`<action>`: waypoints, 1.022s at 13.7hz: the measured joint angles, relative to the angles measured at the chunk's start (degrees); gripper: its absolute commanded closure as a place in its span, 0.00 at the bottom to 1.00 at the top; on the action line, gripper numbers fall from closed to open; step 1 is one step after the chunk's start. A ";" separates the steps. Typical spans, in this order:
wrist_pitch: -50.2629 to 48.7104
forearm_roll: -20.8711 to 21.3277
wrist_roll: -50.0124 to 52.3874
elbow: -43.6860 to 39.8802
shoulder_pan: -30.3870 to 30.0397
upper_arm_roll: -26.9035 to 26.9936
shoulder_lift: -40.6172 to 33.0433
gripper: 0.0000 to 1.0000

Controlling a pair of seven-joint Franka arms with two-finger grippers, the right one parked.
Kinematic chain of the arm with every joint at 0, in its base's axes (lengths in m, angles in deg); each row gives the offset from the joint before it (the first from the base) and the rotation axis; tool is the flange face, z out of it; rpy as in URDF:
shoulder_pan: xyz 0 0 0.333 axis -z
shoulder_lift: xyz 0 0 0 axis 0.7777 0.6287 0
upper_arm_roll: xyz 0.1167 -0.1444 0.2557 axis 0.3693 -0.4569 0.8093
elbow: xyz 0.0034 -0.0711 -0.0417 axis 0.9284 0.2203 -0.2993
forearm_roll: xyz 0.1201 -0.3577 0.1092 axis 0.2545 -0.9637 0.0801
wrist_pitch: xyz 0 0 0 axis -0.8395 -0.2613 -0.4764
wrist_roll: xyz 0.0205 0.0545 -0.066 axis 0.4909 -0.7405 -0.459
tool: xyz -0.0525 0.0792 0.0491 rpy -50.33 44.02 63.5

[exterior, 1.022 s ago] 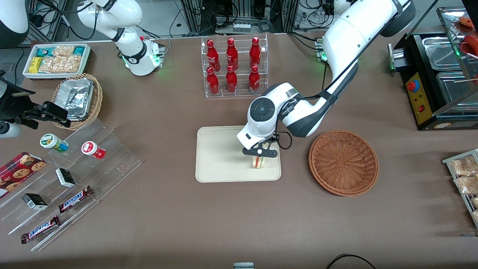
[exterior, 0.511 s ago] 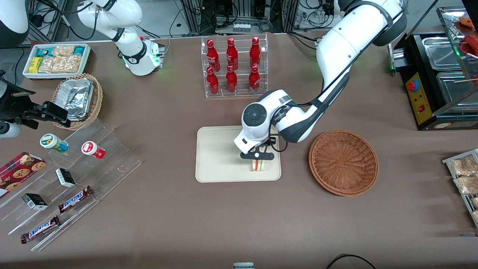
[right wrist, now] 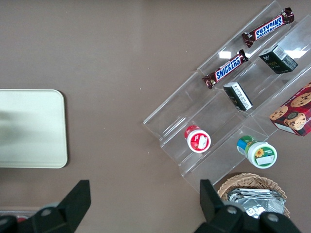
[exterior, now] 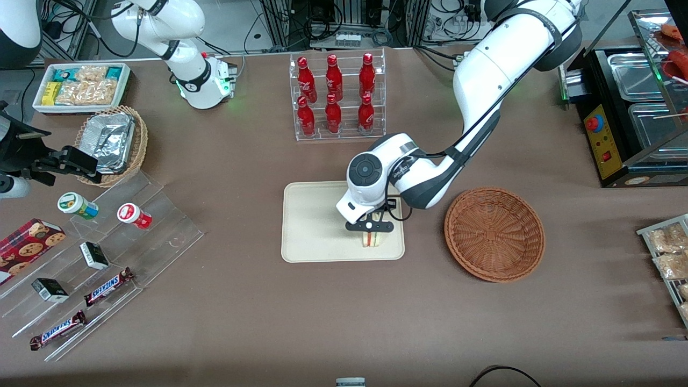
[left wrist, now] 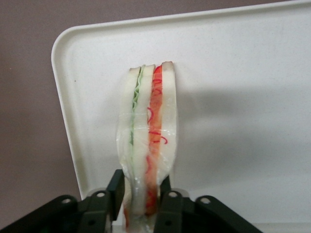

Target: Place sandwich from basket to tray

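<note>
The sandwich [exterior: 372, 238] [left wrist: 148, 131], a wrapped wedge with green and red filling layers, stands on its edge on the cream-white tray [exterior: 312, 226] [left wrist: 243, 73], near the tray's corner closest to the basket. My gripper [exterior: 370, 228] [left wrist: 141, 194] hangs just above the tray, shut on the sandwich, with its black fingers [left wrist: 115, 191] pressed against both bread faces. The reddish-brown wicker basket [exterior: 494, 234] sits beside the tray, toward the working arm's end of the table, with nothing in it.
A clear rack of red bottles [exterior: 336, 97] stands farther from the front camera than the tray. A stepped clear display with snack bars and cups [exterior: 102, 258], a tan basket of foil containers [exterior: 113, 142] and a white bin of snacks [exterior: 80, 86] lie toward the parked arm's end.
My gripper has lowered the sandwich a little, with hardly any sideways movement. The jaws stay closed on it.
</note>
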 measured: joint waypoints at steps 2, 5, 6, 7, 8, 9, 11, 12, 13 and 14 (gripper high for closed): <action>-0.02 0.01 1.25 -0.29 0.02 0.00 0.01 0.00; -0.02 0.07 6.34 -1.00 0.33 0.00 0.02 0.00; -0.02 0.19 6.77 -1.36 0.35 0.00 0.02 0.00; -0.04 0.29 6.86 -1.73 0.35 0.03 0.03 0.00; -0.37 0.31 6.90 -2.25 0.33 0.06 0.03 0.00; -1.17 0.31 6.95 -2.97 0.30 0.12 0.02 0.00; -1.98 0.31 7.04 -4.95 0.22 0.21 0.01 0.00; -2.41 0.31 7.04 -5.89 0.12 0.23 -0.01 0.00; -2.97 0.31 7.04 -6.65 -0.05 0.24 -0.11 0.00; -3.43 0.33 7.04 -7.41 -0.21 0.24 -0.30 0.00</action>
